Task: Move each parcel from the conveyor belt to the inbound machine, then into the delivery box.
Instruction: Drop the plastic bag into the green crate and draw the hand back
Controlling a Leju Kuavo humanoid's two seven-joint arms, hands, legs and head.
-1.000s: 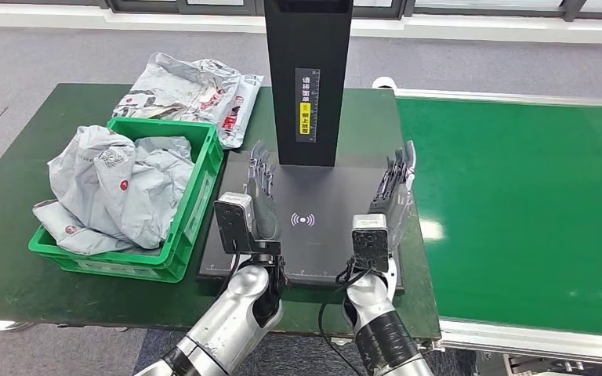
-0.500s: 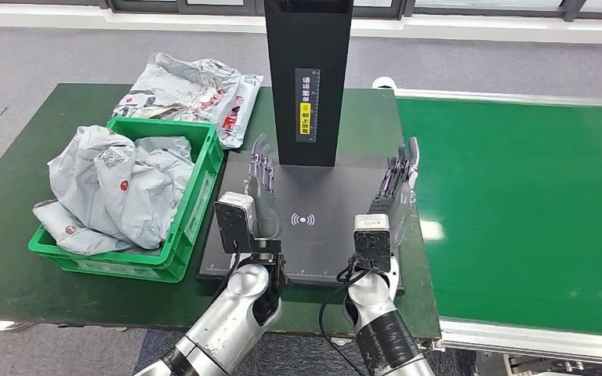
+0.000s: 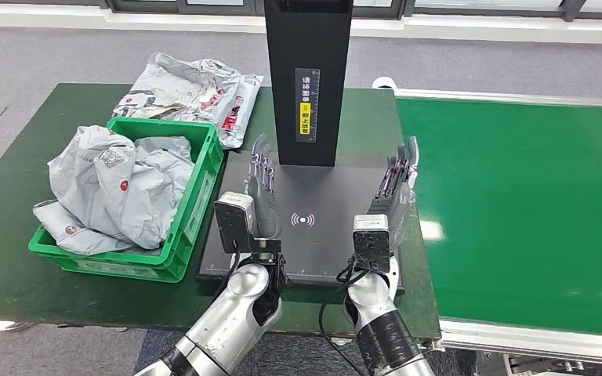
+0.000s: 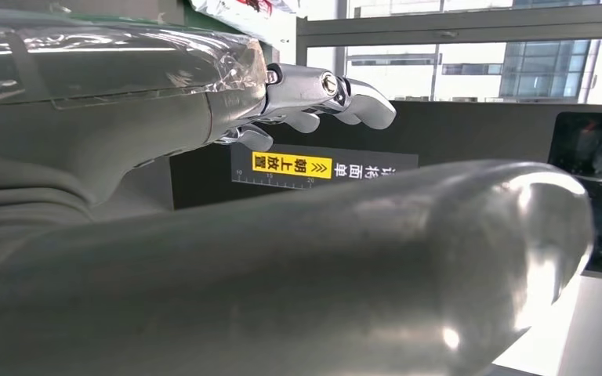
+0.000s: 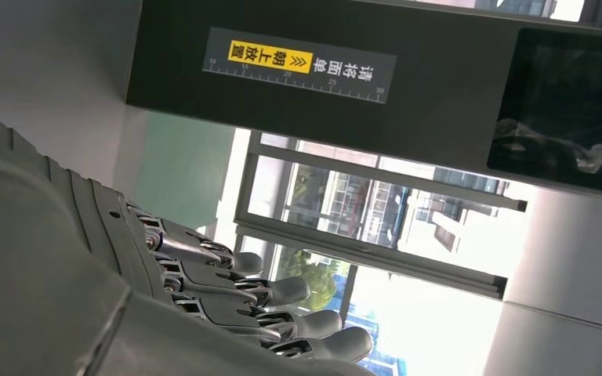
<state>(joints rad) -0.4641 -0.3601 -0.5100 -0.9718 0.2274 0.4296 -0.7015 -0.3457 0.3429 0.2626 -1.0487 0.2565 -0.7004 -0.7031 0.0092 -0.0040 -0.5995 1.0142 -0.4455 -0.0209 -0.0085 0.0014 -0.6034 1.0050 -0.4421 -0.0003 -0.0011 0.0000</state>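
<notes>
Both hands hover over the scanner plate [image 3: 313, 243], left hand [image 3: 260, 192] and right hand [image 3: 396, 188] with fingers [image 5: 298, 291] straight and apart, grasping nothing. Parcels [image 3: 114, 184] fill the green box [image 3: 196, 200]; more parcels lie behind it on the bench [image 3: 16, 266]. No parcel shows on the belt [image 3: 517, 204], so the right hand should probably swing there, palm low, ready to scoop whatever arrives.

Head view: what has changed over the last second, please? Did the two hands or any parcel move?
Almost nothing changed. The left hand and the right hand stay open and empty above the black plate of the inbound machine, at most drifting very slightly forward. The grey parcels in the green box, the parcels behind it and the bare conveyor belt stayed as they were.
</notes>
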